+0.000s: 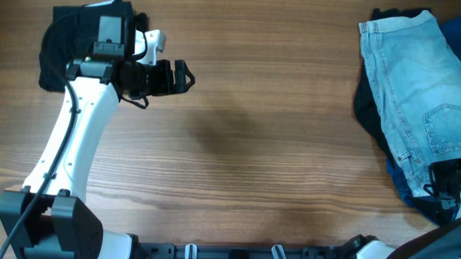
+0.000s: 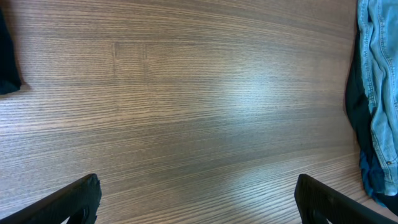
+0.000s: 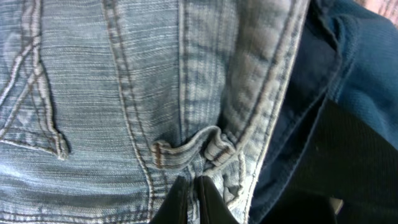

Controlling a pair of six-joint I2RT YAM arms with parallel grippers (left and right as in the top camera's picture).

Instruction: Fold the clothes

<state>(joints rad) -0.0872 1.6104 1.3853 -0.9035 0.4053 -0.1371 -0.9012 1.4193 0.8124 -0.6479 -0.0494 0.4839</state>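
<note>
The light-blue denim shorts (image 1: 417,82) lie on top of a pile of dark clothes at the table's right edge; they also show in the left wrist view (image 2: 382,81). In the right wrist view the denim waistband and a belt loop (image 3: 205,146) fill the frame. My right gripper (image 3: 193,196) is shut, pinching the denim just below the belt loop; in the overhead view it sits at the shorts' near end (image 1: 446,179). My left gripper (image 1: 180,75) is open and empty above bare wood at the upper left, its fingers wide apart (image 2: 199,199).
A black garment (image 1: 84,40) lies at the far left corner under my left arm, its edge in the left wrist view (image 2: 7,56). Dark navy and black clothes (image 1: 370,104) lie under the shorts, and show in the right wrist view (image 3: 348,124).
</note>
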